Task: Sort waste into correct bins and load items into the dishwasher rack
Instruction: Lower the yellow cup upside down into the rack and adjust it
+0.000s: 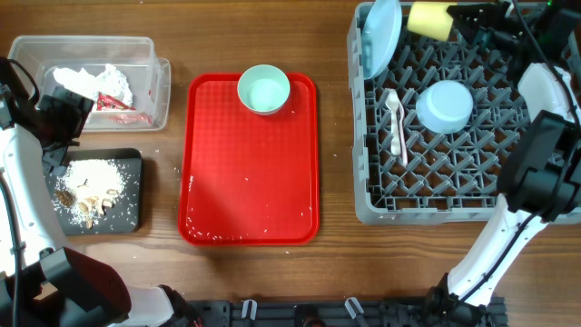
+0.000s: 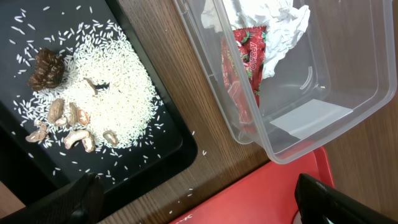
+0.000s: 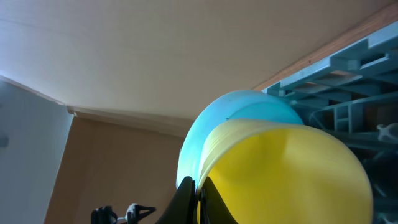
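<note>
My right fingers (image 1: pixel 454 18) are closed on the yellow cup (image 1: pixel 428 20), I think, at the far corner of the dishwasher rack (image 1: pixel 436 212), just beside the upright light blue plate (image 1: pixel 381 36). My left fingers (image 2: pixel 199 208) are spread wide and empty above the bench, between the black tray (image 2: pixel 168 137) of rice and scraps and the clear tub (image 2: pixel 348 81) holding napkins (image 2: pixel 267 18) and a red wrapper (image 2: pixel 245 62).

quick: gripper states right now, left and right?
Left gripper: open, holding nothing.
Right gripper: closed on the yellow cup.
</note>
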